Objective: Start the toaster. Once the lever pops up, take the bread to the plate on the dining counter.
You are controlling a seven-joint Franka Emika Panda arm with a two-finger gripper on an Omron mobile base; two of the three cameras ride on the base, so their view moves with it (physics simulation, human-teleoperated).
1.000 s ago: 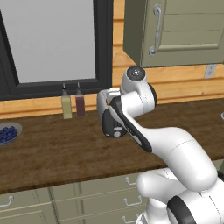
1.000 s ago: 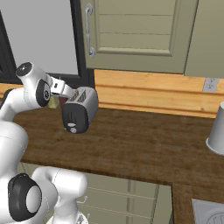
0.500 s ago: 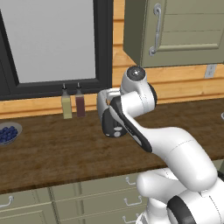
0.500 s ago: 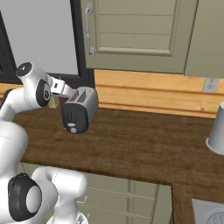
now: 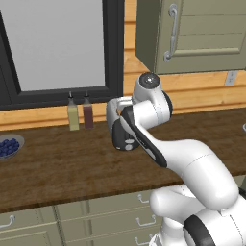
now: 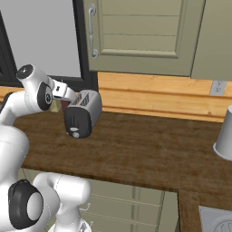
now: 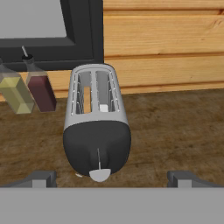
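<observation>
I'm hovering the hand (image 7: 109, 180), fingers spread wide, before the toaster (image 7: 96, 124); its lever (image 7: 99, 175) is already down, so I'm waiting for it to pop up.

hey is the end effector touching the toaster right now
Apart. In the hand view both fingertips stand wide, clear of the toaster, with its front end between them.

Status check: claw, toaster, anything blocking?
Claw open, holding nothing, above toaster's front. Lever pressed down; bread in left slot. Two bottles beside toaster, not blocking.

Silver toaster (image 7: 97, 127) upright on worktop, bread (image 7: 87, 99) inside.
</observation>
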